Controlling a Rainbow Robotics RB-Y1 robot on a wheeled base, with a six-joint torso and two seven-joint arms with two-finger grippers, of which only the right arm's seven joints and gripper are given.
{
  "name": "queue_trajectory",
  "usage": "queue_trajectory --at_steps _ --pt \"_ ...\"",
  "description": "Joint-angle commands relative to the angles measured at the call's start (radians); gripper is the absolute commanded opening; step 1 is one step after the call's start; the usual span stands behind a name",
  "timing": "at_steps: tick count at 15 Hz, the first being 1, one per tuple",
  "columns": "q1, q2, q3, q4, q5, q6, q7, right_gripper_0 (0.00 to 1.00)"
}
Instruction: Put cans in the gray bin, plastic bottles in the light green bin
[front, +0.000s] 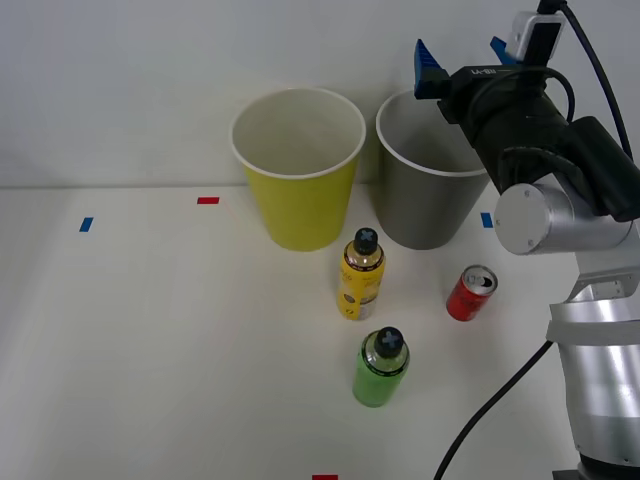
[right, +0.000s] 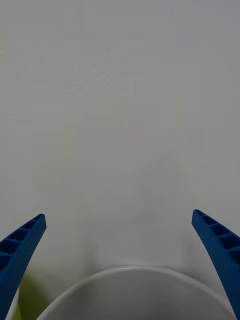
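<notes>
My right gripper (front: 462, 52) hangs open above the far rim of the gray bin (front: 430, 200), with nothing between its blue fingers (right: 22, 245). In the wrist view the white rim of the gray bin (right: 130, 280) curves just below the fingertips. The light green bin (front: 298, 165) stands to the gray bin's left. A red can (front: 471, 293) stands on the table in front of the gray bin, to its right. The yellow plastic bottle (front: 361, 275) stands upright before the two bins, and the green plastic bottle (front: 380, 368) stands nearer to me.
Small tape marks lie on the white table: blue (front: 86, 224) and red (front: 208, 200) at the left, blue (front: 486, 220) by the gray bin, red (front: 325, 477) at the front edge. A black cable (front: 500, 400) hangs beside my right arm.
</notes>
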Motion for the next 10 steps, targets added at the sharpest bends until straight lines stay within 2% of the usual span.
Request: queue_trajectory --at_steps 1,4,10 --pt "0.003 -0.006 0.002 -0.001 -0.022 -0.014 0.006 1.0" --pt "0.027 -0.04 0.011 -0.036 -0.061 -0.041 0.007 1.0" --pt "0.311 -0.121 0.021 -0.317 -0.117 -0.101 -0.003 1.0"
